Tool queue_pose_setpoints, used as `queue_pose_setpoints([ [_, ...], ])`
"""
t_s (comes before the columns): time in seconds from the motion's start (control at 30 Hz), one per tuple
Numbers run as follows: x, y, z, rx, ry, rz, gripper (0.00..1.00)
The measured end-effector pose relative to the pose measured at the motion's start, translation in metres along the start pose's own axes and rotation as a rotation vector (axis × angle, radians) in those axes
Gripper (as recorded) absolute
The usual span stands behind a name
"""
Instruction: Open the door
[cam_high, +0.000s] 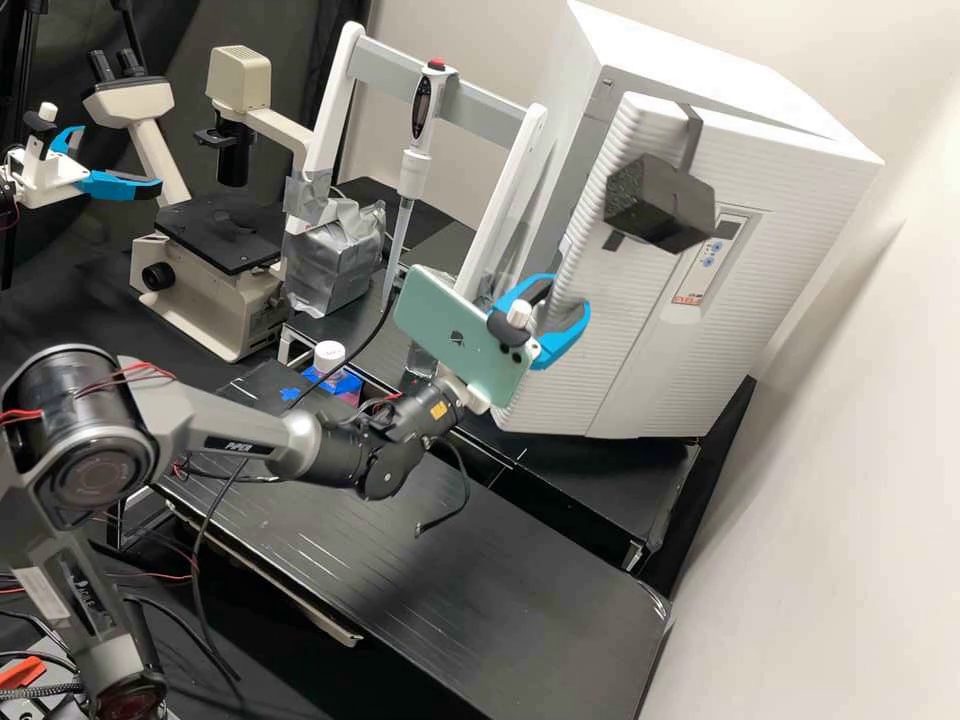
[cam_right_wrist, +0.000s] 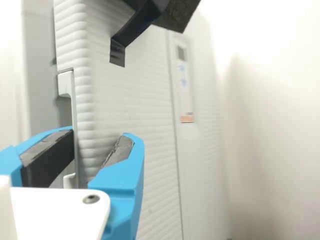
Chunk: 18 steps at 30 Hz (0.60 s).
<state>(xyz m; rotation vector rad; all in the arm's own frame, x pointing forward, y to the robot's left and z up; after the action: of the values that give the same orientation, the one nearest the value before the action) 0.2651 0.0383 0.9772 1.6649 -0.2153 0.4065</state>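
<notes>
- Door (cam_high: 625, 310): ribbed white front of the cabinet (cam_high: 700, 60), which stands on the black bench (cam_high: 620, 490); whether a narrow gap exists behind the panel cannot be told.
- Door edge (cam_right_wrist: 82, 115): vertical and finely ridged, situated between the two fingers of the tool, beside a grey handle recess (cam_right_wrist: 64, 112).
- Tool (cam_high: 572, 293): parted only partway and, as judged from both views, clamped on the door edge; one of the dark pads (cam_right_wrist: 55, 155) lies on the recess side, the other at the front face. Firmness of grip cannot be determined.
- Probable stage: grasp on the edge, with the pull that swings the panel next.
- Principal hazard: slippage of the pads off the ridges, should the grip be shallow or the pull run straight instead of following the hinge's arc.
- Second hazard: dragging or tilting of the cabinet, should the door resist and the arm pull hard.
- Third hazard: swaying or loosening of the black block (cam_high: 660, 205), which hangs on the door front by a strap (cam_high: 690, 135), if the panel moves with a jerk.
- Fourth hazard: contact of the green phone (cam_high: 455, 335), mounted at the arm's wrist, with the nearby white frame (cam_high: 330, 110) or the pipette (cam_high: 412, 170), if the wrist turns widely.
</notes>
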Motion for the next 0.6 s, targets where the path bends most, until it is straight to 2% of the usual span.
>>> queue_pose_setpoints([
  [0.23, -0.02, 0.008, 0.012, 0.031, -0.034, 0.071, 0.0],
  [0.53, -0.022, 0.009, 0.013, 0.037, -0.032, 0.088, 0.0],
  [0.57, -0.022, 0.01, 0.014, 0.036, -0.033, 0.09, 1.0],
  [0.6, -0.024, 0.01, 0.015, 0.035, -0.037, 0.092, 1.0],
])
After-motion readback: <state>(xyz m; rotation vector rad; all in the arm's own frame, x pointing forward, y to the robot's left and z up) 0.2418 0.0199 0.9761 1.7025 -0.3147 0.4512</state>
